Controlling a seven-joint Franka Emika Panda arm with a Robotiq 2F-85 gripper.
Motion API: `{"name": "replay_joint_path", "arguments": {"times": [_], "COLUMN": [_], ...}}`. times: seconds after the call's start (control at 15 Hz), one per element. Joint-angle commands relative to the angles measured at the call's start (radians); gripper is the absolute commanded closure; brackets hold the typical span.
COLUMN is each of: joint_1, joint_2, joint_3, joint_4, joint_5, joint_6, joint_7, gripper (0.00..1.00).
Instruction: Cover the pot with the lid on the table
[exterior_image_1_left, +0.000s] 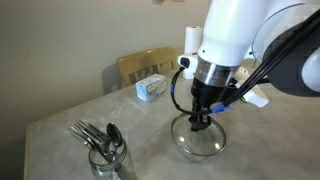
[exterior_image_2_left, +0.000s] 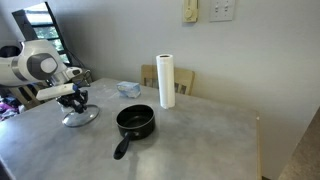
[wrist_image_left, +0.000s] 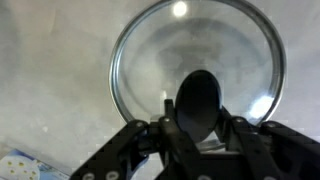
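The glass lid (exterior_image_1_left: 199, 143) with its metal rim lies on the table (exterior_image_1_left: 60, 120). It also shows in an exterior view (exterior_image_2_left: 80, 118) and fills the wrist view (wrist_image_left: 190, 45). My gripper (exterior_image_1_left: 200, 122) stands straight down over it, and in the wrist view its fingers (wrist_image_left: 198, 122) are closed against both sides of the black knob. The lid still rests on the tabletop. The black pot (exterior_image_2_left: 135, 122) sits open mid-table, its long handle pointing toward the front, well apart from the lid. The pot is out of the wrist view.
A glass jar of cutlery (exterior_image_1_left: 105, 150) stands near the table's front corner. A blue-and-white box (exterior_image_1_left: 152, 87) and a paper towel roll (exterior_image_2_left: 166, 80) stand near the back edge. A wooden chair (exterior_image_1_left: 145, 65) is behind the table.
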Motion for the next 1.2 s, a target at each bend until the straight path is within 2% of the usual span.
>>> {"name": "replay_joint_path", "arguments": {"times": [0.0,0.27,0.6,1.13], "joint_1": [-0.029,-0.061,-0.162,-0.215], "joint_2": [-0.111,-0.177,-0.206,-0.193], "joint_3": [0.025,0.011,-0.001,-0.103], "joint_4": [-0.030,-0.014,0.002,0.082], "joint_5": [-0.006,-0.042,0.012,-0.042], "joint_6": [-0.047,-0.099,-0.069,-0.103], "joint_7": [-0.088,-0.228,-0.362,-0.294], "gripper": [0.86,0.86,0.86,0.86]}}
